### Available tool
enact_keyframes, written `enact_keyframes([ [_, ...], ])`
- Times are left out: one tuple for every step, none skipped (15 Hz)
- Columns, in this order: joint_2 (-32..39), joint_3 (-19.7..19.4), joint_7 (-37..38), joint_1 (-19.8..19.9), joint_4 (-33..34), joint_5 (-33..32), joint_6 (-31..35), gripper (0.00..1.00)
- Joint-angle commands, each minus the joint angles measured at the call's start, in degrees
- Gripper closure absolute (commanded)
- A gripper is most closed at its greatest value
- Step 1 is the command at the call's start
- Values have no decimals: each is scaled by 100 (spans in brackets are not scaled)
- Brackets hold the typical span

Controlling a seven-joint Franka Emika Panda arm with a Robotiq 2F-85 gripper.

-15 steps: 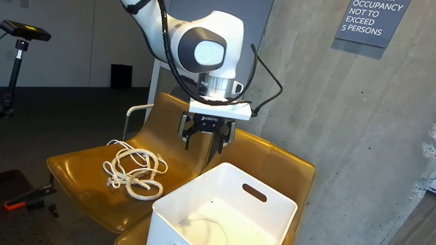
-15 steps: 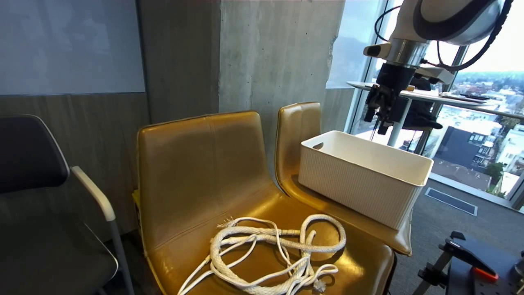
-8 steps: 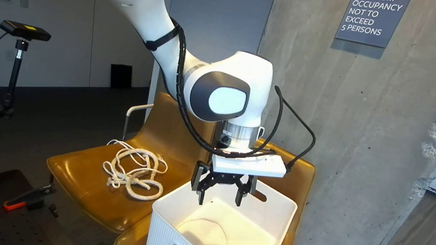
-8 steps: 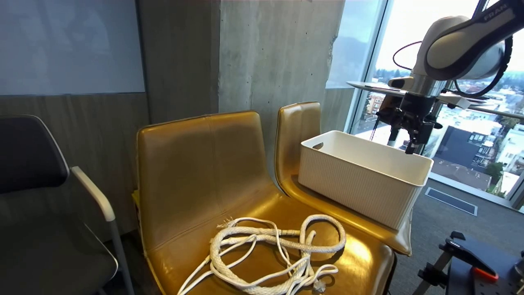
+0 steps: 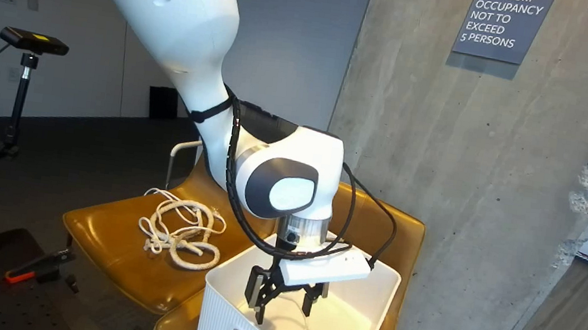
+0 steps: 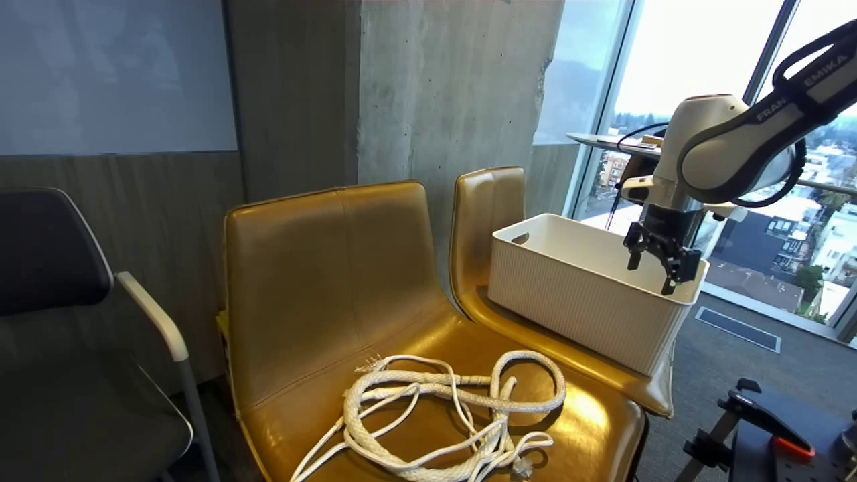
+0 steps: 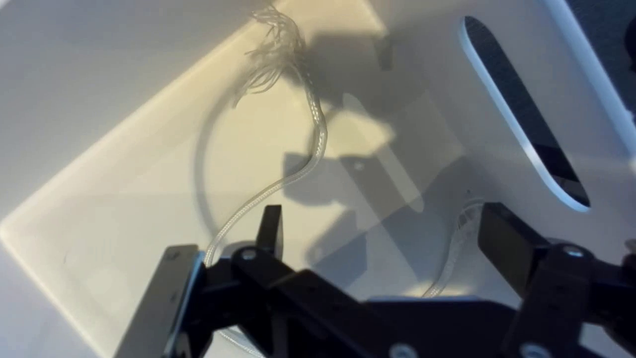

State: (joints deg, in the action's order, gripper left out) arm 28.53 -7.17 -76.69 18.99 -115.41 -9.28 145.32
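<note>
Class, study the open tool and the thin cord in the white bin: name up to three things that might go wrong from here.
The thin cord is partly hidden by the tool in the wrist view, so the open fingers might close beside it and miss. If pinched at its frayed end, it might slip free. The white bin rests on a brown chair, so a sideways knock could shift it.

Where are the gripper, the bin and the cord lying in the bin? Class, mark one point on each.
Gripper (image 5: 283, 313): an exterior view, midway between its fingertips.
Bin (image 6: 580, 301): an exterior view, on its long ribbed outer wall.
Cord (image 7: 322, 134): wrist view, on the bend below its frayed end.
</note>
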Motion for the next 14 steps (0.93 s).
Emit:
enact_keyframes([
  [410,-97,-218,71,292,-368,167,0],
  [518,-107,-226,99,396,-405,137,0],
  [623,-115,-228,116,486,-435,108,0],
  [721,-116,-229,125,563,-445,82,0],
  [821,-119,-224,117,619,-457,89,0],
  [909,-116,-227,102,648,-470,90,0],
  [1006,-115,-223,90,688,-484,101,0],
  [1111,-113,-213,76,732,-499,102,0],
  [1200,-109,-214,74,779,-516,92,0],
  [1297,-111,-207,69,830,-539,89,0],
  [1409,-119,-200,67,888,-560,87,0],
  [1489,-128,-196,66,935,-587,92,0],
  [1527,-140,-188,66,979,-627,88,0],
  [1594,-146,-172,69,1004,-644,118,0],
])
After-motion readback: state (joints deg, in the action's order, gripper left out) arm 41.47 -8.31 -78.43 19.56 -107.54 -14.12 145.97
